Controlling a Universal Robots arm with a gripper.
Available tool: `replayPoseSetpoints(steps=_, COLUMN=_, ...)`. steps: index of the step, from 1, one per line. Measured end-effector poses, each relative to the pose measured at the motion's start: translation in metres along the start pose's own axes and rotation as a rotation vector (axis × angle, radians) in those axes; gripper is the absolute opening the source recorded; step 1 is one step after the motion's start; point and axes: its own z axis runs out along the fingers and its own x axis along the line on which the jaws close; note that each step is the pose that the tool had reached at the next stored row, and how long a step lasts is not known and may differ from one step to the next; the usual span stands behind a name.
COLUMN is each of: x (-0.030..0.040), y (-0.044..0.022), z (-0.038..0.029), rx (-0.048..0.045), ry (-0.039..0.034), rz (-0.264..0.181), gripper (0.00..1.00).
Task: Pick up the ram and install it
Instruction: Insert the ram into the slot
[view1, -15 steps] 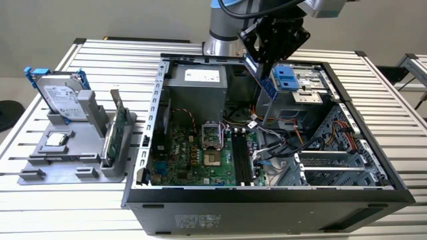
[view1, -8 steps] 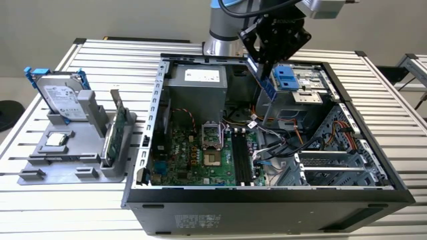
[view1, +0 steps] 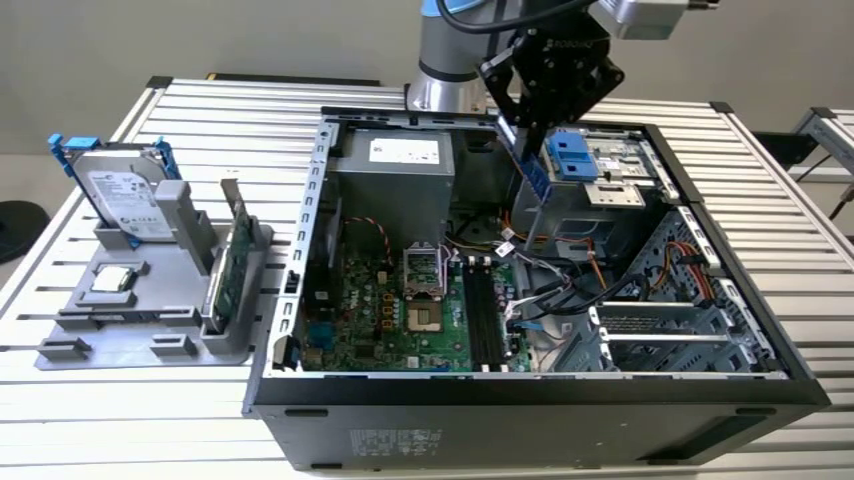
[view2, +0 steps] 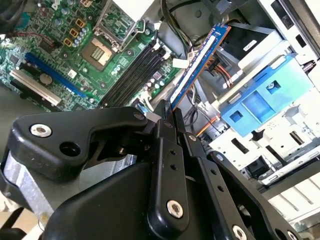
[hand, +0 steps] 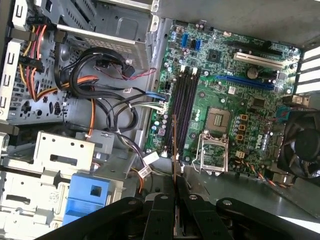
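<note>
The gripper (view1: 530, 125) hangs above the open computer case (view1: 534, 395), clenched on the ram (view1: 533, 172), which dangles lengthwise from its fingertips (view2: 167, 111) over the case's interior, at about one o'clock from the motherboard (view1: 400, 310) in the exterior view. In the second wrist view the blue stick (view2: 197, 65) juts from between the closed fingers, clear of the dark memory slots (view2: 135, 70). A hard drive (view1: 127, 195) stands on the grey holder (view1: 147, 320) at nine o'clock from the case.
</note>
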Motion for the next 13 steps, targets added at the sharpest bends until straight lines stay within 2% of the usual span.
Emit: replayPoseSetpoints(steps=13, x=0.0022, y=0.0003, z=0.0013, rx=0.0019, ry=-0.0019, rz=0.057, gripper=0.0)
